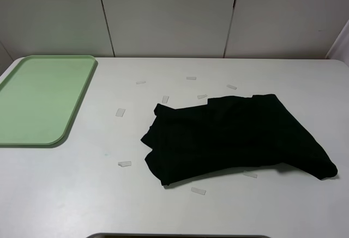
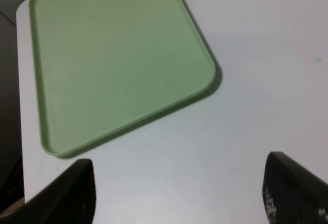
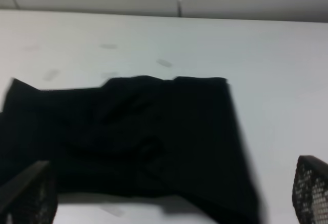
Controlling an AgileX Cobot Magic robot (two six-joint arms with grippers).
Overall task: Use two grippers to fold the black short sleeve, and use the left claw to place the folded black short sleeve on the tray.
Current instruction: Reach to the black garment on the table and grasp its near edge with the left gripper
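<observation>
The black short sleeve lies loosely bunched on the white table, right of centre; the right wrist view shows it too. The pale green tray sits at the far left with nothing in it, and its rim fills much of the left wrist view. Neither arm appears in the exterior high view. My left gripper is open, hanging over bare table near the tray's corner. My right gripper is open wide, hovering on the near side of the shirt, with nothing held.
Several small pale tape strips lie scattered on the table around the shirt. A white panelled wall stands behind the table. A dark rounded edge shows at the table's front.
</observation>
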